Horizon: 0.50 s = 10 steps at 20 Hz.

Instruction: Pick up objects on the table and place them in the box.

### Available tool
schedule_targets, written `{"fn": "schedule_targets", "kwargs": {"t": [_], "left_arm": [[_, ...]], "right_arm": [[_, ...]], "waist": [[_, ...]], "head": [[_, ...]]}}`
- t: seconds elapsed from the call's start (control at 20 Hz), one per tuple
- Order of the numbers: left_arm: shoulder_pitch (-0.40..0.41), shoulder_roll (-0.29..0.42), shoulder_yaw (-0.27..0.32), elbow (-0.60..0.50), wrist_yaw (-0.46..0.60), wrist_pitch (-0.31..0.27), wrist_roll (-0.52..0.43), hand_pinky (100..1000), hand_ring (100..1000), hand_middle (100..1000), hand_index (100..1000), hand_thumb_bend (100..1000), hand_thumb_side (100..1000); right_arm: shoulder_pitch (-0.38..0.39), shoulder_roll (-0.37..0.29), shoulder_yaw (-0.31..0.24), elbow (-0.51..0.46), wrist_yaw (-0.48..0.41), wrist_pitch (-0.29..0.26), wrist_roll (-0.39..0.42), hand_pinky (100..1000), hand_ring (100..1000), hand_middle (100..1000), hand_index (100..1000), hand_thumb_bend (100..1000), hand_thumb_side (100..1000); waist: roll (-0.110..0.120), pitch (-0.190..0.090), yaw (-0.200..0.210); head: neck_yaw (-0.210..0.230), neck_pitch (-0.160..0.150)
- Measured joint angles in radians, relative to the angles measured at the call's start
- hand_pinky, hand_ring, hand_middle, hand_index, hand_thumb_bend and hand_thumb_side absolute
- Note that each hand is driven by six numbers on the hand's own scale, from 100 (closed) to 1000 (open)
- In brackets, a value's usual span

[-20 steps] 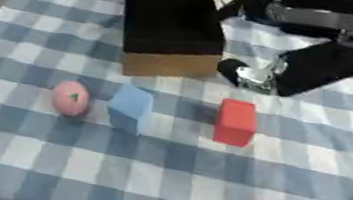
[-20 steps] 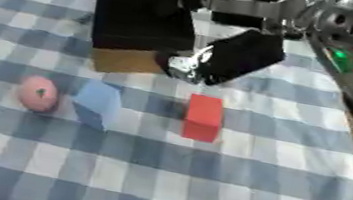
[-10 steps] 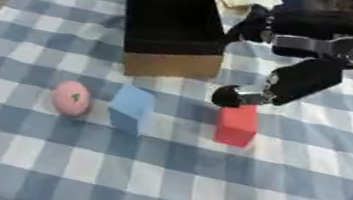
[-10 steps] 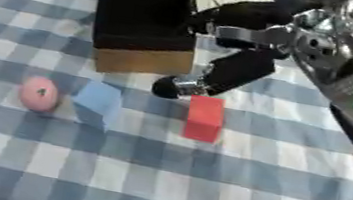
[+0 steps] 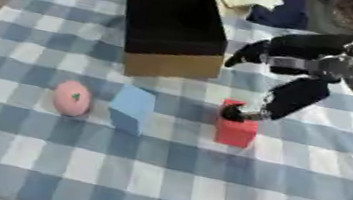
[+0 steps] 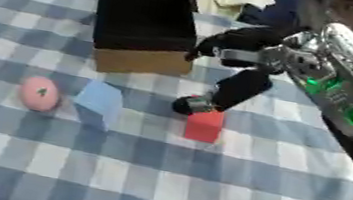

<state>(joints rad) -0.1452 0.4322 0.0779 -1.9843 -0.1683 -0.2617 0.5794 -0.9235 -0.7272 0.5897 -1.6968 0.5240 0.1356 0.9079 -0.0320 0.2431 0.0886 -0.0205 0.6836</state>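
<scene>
Blue-and-white checked cloth covers the counter [image 5: 158, 180]. Three small things sit in a row across the middle: a pink round ball [image 5: 71, 98] with a small green mark at 9 o'clock, a light blue foam-like cube [image 5: 132, 109] tilted on an edge just right of it, and a red rectangular block [image 5: 236, 125] standing upright at 3 o'clock of the cube, well apart from it. Behind them at 12 o'clock stands an open box [image 5: 173, 30], black inside with a brown cardboard front wall, flat on the table so the opening faces up.

Right hand [image 5: 291, 97] comes in from the upper right, black with silver joints, reaching down to the red block. One finger [image 5: 235, 114] points down, its dark tip on the block's top left corner; whether it truly touches is hard to tell. Other fingers spread out toward the box, straight, nothing pinched. Green lights glow on the forearm in the right eye view. Left hand shows in neither view.
</scene>
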Motion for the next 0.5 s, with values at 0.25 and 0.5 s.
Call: {"fn": "schedule_targets", "kwargs": {"t": [0.25, 0.5], "left_arm": [[0.000, 0.000, 0.000, 0.000, 0.000, -0.001, -0.002, 578, 787, 780, 884, 183, 1000], [0.000, 0.000, 0.000, 0.000, 0.000, -0.001, -0.006, 577, 787, 781, 881, 180, 1000]], "right_arm": [[0.018, 0.000, 0.009, 0.047, -0.008, 0.002, 0.002, 1000, 988, 950, 1000, 453, 758], [0.027, 0.000, 0.009, 0.084, 0.000, 0.001, 0.001, 1000, 988, 953, 1000, 479, 763]], "waist": [[0.001, 0.000, 0.001], [0.002, 0.001, 0.001]], "head": [[0.000, -0.001], [0.000, -0.005]]}}
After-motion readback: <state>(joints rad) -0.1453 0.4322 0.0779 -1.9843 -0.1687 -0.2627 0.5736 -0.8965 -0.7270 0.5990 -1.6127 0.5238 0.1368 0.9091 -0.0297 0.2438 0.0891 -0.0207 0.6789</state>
